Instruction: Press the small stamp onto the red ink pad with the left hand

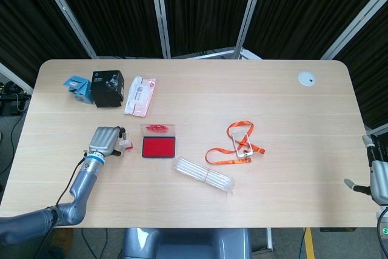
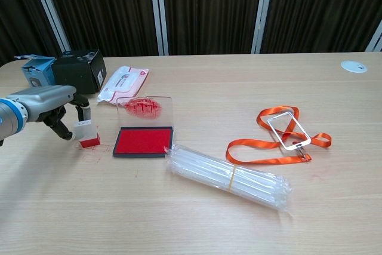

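The red ink pad [image 1: 158,147] [image 2: 143,141] lies open left of the table's middle, its clear lid [image 2: 143,108] standing up behind it, smeared red. The small stamp [image 1: 125,144] [image 2: 88,133], white with a red base, sits slightly tilted on the table just left of the pad, apart from it. My left hand [image 1: 104,139] [image 2: 49,103] holds the stamp from its left side, fingers curled around the white top. My right hand [image 1: 378,180] shows only at the far right edge, off the table; its fingers are open.
Faint red stamp marks [image 2: 89,147] stain the table under the stamp. A bundle of clear tubes [image 2: 228,175] lies right of the pad. An orange lanyard [image 2: 280,132], a black box [image 2: 77,70], a blue box [image 2: 34,70] and a wipes pack [image 2: 122,82] lie around.
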Available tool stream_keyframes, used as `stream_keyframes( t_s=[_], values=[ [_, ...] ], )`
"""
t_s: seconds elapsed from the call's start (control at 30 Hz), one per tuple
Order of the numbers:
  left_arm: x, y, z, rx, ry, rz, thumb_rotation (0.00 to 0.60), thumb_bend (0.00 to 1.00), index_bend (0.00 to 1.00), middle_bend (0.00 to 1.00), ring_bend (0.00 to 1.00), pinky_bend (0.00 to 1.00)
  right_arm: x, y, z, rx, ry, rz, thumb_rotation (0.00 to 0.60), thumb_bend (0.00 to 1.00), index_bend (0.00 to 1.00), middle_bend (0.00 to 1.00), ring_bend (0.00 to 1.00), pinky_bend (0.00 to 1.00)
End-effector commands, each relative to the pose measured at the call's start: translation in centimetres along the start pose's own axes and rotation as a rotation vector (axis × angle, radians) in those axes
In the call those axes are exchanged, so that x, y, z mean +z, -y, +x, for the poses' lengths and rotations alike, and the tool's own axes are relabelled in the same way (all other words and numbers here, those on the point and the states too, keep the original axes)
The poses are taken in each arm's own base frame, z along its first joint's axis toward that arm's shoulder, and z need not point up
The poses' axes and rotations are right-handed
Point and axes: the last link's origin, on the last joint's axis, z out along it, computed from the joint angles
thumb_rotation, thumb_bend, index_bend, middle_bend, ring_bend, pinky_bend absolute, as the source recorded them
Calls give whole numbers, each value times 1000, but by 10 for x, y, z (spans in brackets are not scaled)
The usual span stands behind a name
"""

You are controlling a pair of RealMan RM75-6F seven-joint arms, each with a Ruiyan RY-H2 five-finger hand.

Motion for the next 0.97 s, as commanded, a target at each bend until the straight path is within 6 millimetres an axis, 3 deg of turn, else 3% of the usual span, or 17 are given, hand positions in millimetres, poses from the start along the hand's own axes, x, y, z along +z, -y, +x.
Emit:
stream_keyframes(
  t_s=[0.03,0.2,0.33,0.43,0.53,0.6,0.63,0.7,0.8,0.97],
  values=[
    [0,1,1,0,-2,1,600,223,394,337,788,842,0,0,0,0,0,0,600,0,0,0,0,0],
    [-4,5,7,-26,-16,6,600,197,359,290,781,836,0,1,1,3,-1,1,600,0,0,0,0,0],
    [-14,11,23,-54,-63,3,600,187,342,265,776,831,-1,1,2,9,-3,6,600,0,0,0,0,0],
    [-27,19,42,-69,-128,-4,600,171,336,245,768,824,-3,2,3,13,-4,13,600,0,0,0,0,0],
    [-52,33,66,-86,-232,-9,600,114,314,212,718,780,-6,5,7,22,-11,29,600,0,0,0,0,0],
    [-71,44,75,-91,-277,-10,600,52,272,147,614,685,-9,7,9,29,-15,43,600,0,0,0,0,0],
    [-90,57,78,-92,-298,11,600,32,254,113,554,630,-12,9,10,38,-17,57,600,0,0,0,0,0],
    [-118,72,76,-78,-308,23,600,2,166,22,306,371,-14,11,12,47,-17,71,600,0,0,0,0,0],
    [-143,86,72,-69,-331,45,600,0,22,0,43,48,-16,12,13,51,-17,84,600,0,0,0,0,0],
    [-177,97,68,-79,-392,73,600,0,0,0,0,0,-17,16,15,52,-28,109,600,0,0,0,0,0]
  ],
)
